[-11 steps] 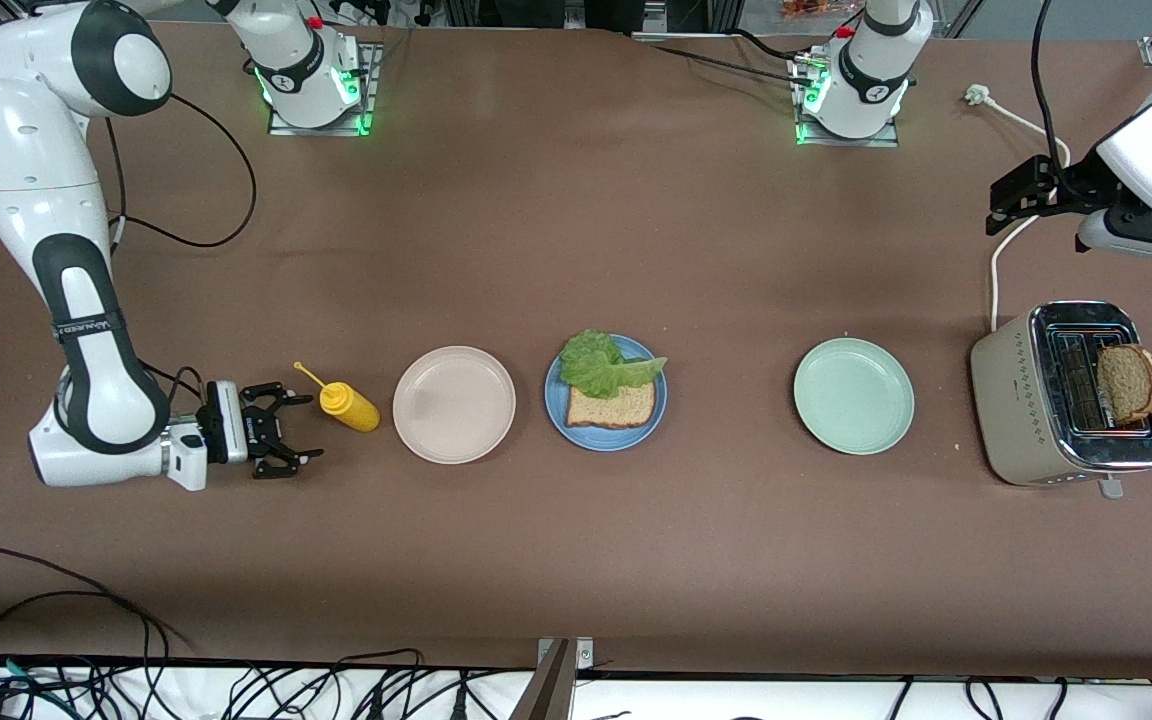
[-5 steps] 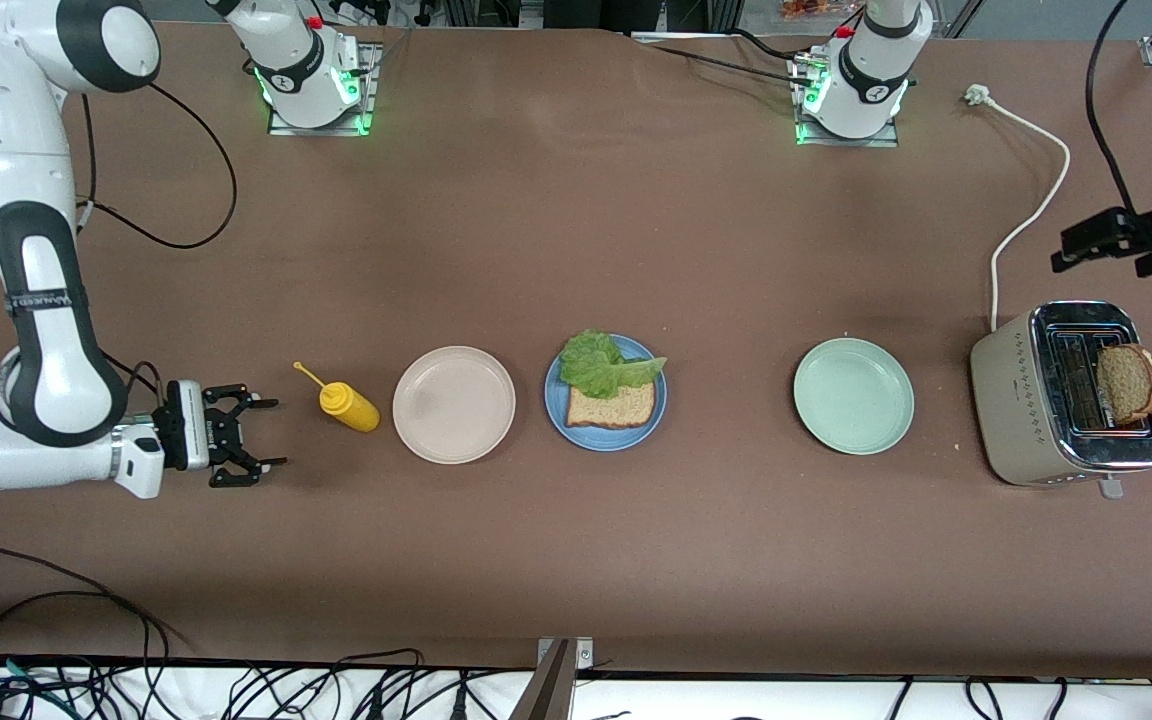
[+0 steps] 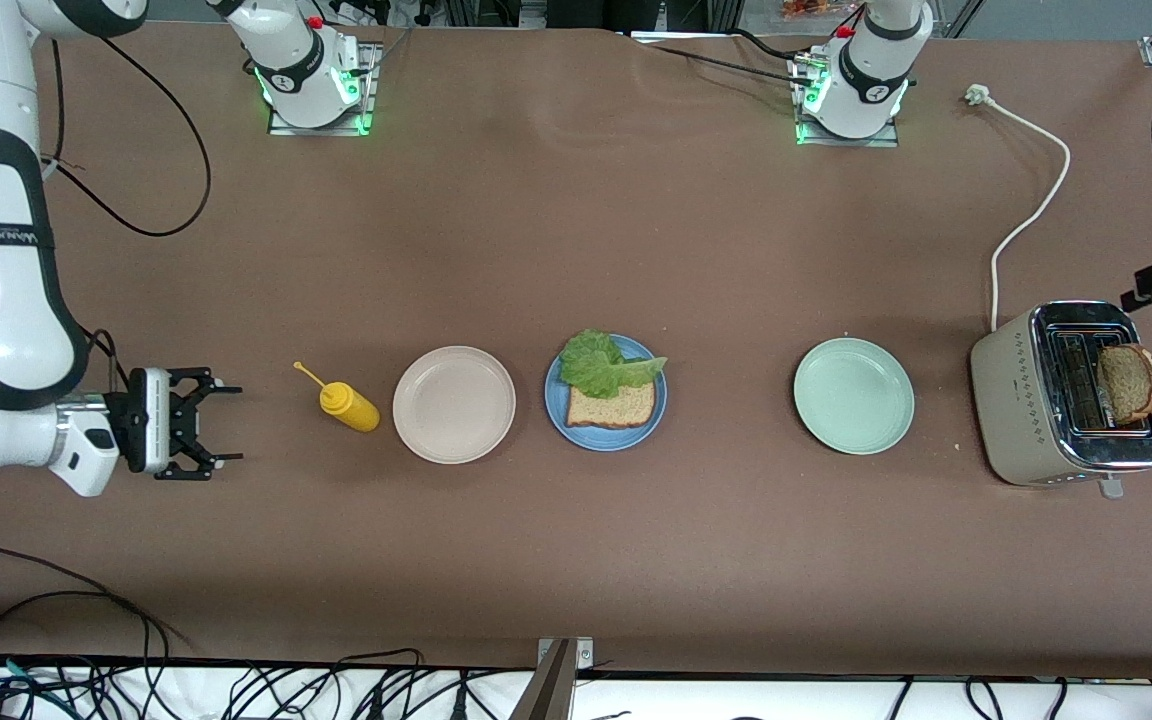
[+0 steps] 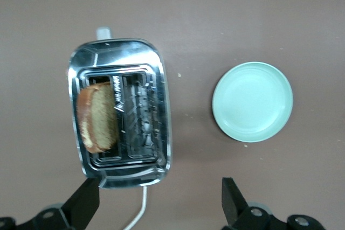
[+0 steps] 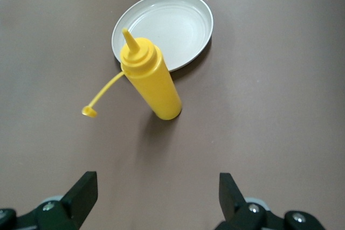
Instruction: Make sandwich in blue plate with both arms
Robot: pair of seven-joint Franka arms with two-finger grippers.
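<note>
On the blue plate (image 3: 605, 424) one bread slice (image 3: 612, 405) is topped with lettuce (image 3: 601, 364). The second slice (image 3: 1128, 382) is left in the toaster (image 3: 1068, 394). The left pincer (image 4: 159, 208), spread above it, could tip the toaster if lowered crookedly. The right pincer (image 3: 194, 436) is held spread near the mustard bottle (image 3: 348, 405).

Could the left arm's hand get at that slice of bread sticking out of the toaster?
Probably yes. The left hand is open above the toaster, and the bread stands up out of its slot with nothing over it.
</note>
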